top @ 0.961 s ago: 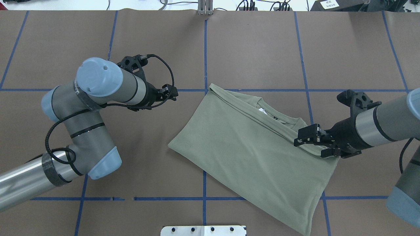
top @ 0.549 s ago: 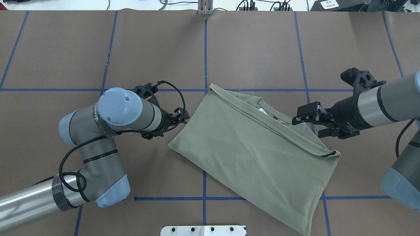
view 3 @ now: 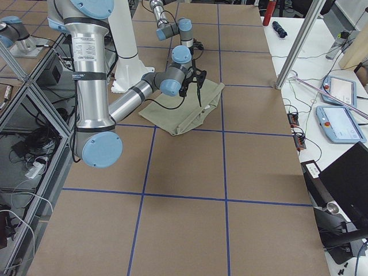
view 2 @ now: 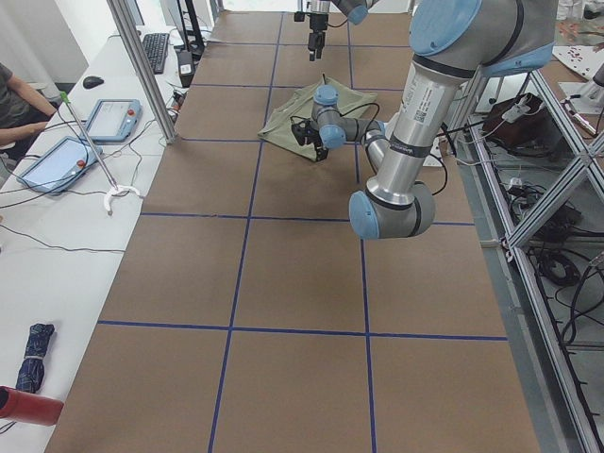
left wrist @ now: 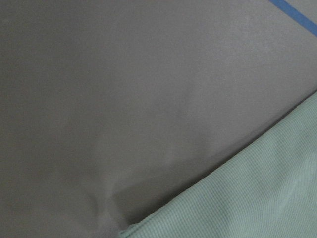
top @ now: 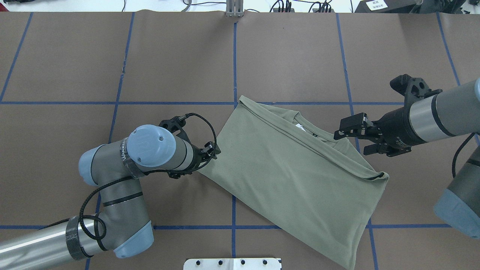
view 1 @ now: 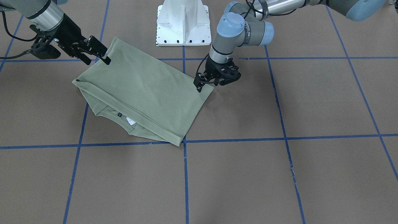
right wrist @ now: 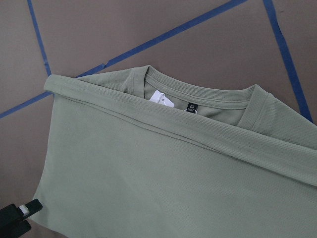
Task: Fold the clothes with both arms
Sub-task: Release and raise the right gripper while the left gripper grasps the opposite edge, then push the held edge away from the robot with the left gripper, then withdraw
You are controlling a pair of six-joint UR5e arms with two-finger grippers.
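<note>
The clothes are one sage-green shirt, folded and lying flat and slantwise on the brown table. Its neck band and white tag peek out along the far edge. My left gripper points down at the shirt's left corner; its fingers look spread, touching or just above the cloth. The left wrist view shows only table and the shirt's edge. My right gripper hovers open beside the shirt's right shoulder end and holds nothing. My left gripper's fingertips show in the right wrist view.
The white pedestal base stands at the near table edge between the arms. Blue tape lines grid the brown table. A side bench with tablets and a person's arm lies beyond the far edge.
My left arm swung right and toward the robot, down to the shirt's left corner. My right gripper left the shirt's right edge, drew back and up, and the fold now lies flat.
</note>
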